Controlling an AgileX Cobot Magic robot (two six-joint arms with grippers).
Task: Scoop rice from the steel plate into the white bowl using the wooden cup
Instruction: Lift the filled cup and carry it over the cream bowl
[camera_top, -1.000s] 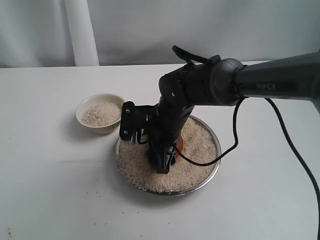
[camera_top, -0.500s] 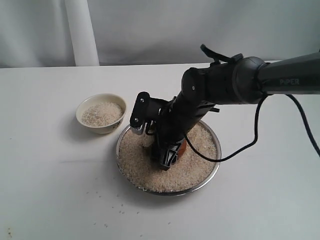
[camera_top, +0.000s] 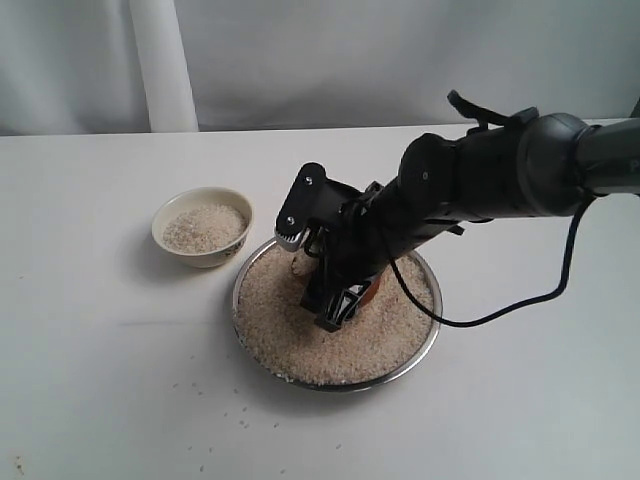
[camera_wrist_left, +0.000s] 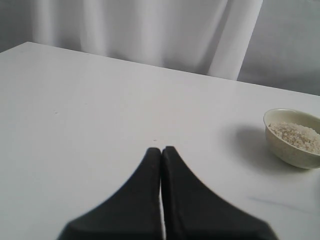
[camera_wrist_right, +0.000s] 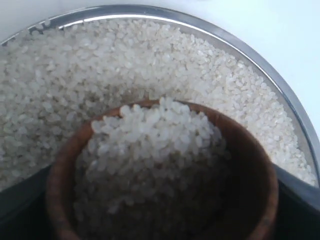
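Note:
The steel plate (camera_top: 428, 335) sits mid-table, heaped with rice (camera_top: 275, 320). My right gripper (camera_top: 335, 300) is just above that rice, shut on the wooden cup (camera_top: 368, 293), of which only a reddish sliver shows past the fingers. In the right wrist view the wooden cup (camera_wrist_right: 252, 150) is full of rice (camera_wrist_right: 155, 135), with dark fingers (camera_wrist_right: 20, 197) on either side and the plate's rim (camera_wrist_right: 280, 82) behind. The white bowl (camera_top: 203, 227) stands left of the plate, partly filled with rice. My left gripper (camera_wrist_left: 161, 150) is shut and empty over bare table, the white bowl (camera_wrist_left: 295, 142) off to its side.
Loose grains (camera_top: 240, 420) lie scattered on the white table in front of the plate. A black cable (camera_top: 500, 310) loops from the right arm over the plate's right side. A white curtain and post (camera_top: 160, 65) stand behind the table.
The right arm has swung to the right and risen a little, turning the wrist. The gripper has risen out of the plate's rice with the cup, shifted slightly right and tilted.

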